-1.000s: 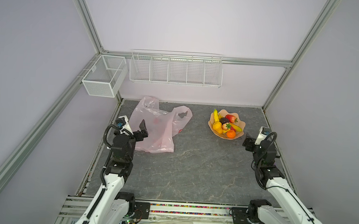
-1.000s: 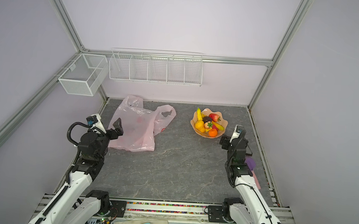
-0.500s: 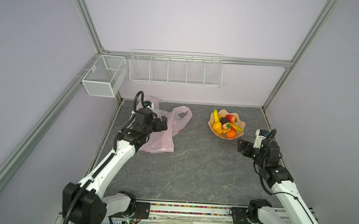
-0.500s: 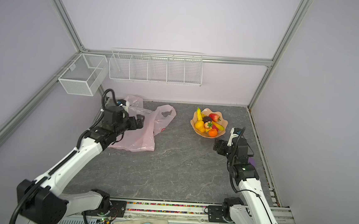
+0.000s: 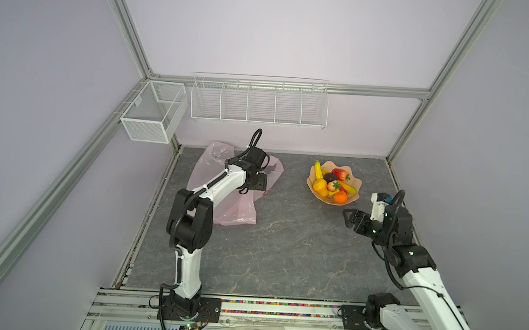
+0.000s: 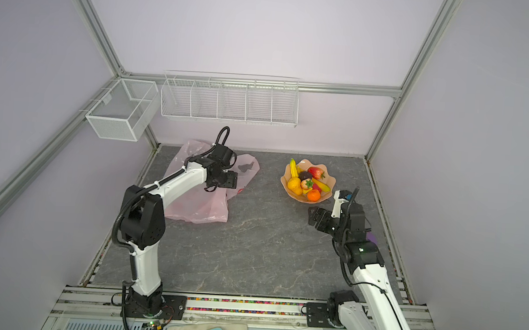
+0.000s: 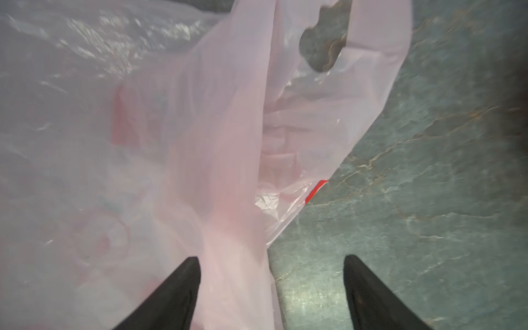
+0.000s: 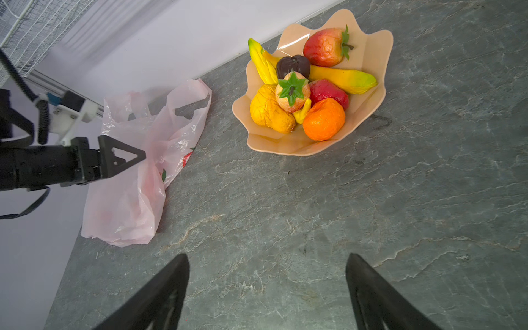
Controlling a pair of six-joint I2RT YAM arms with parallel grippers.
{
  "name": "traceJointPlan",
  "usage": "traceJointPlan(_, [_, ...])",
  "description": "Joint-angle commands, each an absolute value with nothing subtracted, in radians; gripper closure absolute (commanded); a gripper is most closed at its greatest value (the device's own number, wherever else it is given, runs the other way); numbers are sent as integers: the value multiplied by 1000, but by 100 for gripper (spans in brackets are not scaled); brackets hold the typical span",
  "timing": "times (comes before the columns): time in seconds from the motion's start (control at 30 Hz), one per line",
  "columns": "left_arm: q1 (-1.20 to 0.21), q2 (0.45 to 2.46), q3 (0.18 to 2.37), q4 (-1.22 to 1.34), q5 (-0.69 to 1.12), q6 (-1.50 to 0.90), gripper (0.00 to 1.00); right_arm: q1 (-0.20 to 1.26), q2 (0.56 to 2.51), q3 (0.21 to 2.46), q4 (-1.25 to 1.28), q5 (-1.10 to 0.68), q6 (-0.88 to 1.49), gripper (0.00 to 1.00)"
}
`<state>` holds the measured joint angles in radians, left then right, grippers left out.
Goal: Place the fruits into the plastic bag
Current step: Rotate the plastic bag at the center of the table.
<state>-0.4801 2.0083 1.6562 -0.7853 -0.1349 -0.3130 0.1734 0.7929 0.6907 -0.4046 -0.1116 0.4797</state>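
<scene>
Fruits (image 8: 294, 91) in bowl (image 8: 377, 43) | left claw (image 7: 271, 257) above plastic bag (image 7: 200, 143) | right claw (image 8: 266, 255) spread

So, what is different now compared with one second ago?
The left gripper moved right and down from high over the bag's left part and now hangs over the plastic bag, fingers apart, nothing held. The right gripper shifted slightly inward, still open. The plastic bag, the bowl and the fruits stayed in place.

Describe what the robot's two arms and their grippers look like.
The left arm and right arm match: white shells on the long links, black joints, black bases on a rail. A black ribbed cable loops near each wrist. The left gripper and right gripper are black, with two pointed fingers with triangular cutouts.
</scene>
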Motion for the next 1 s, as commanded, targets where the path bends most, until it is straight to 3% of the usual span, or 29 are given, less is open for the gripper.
traceJointPlan(0.0, [-486, 2029, 1668, -877, -187, -319, 22, 181, 775, 710, -426, -133, 497, 12])
traceJointPlan(0.1, [-487, 2027, 1625, -850, -190, -304, 29, 181, 783, 708, -415, -140, 507, 12])
traceJointPlan(0.23, [-495, 1993, 1561, -813, -179, -271, 63, 181, 813, 710, -387, -144, 534, 12])
traceJointPlan(0.47, [-547, 1899, 1413, -753, -160, -169, 89, 188, 938, 761, -348, -174, 576, 12])
traceJointPlan(0.67, [-696, 1690, 1199, -644, -178, -44, 95, 199, 1053, 851, -311, -234, 580, 12])
traceJointPlan(0.97, [-901, 1387, 958, -582, -86, 113, 100, 199, 1245, 1027, -327, -404, 306, 12])
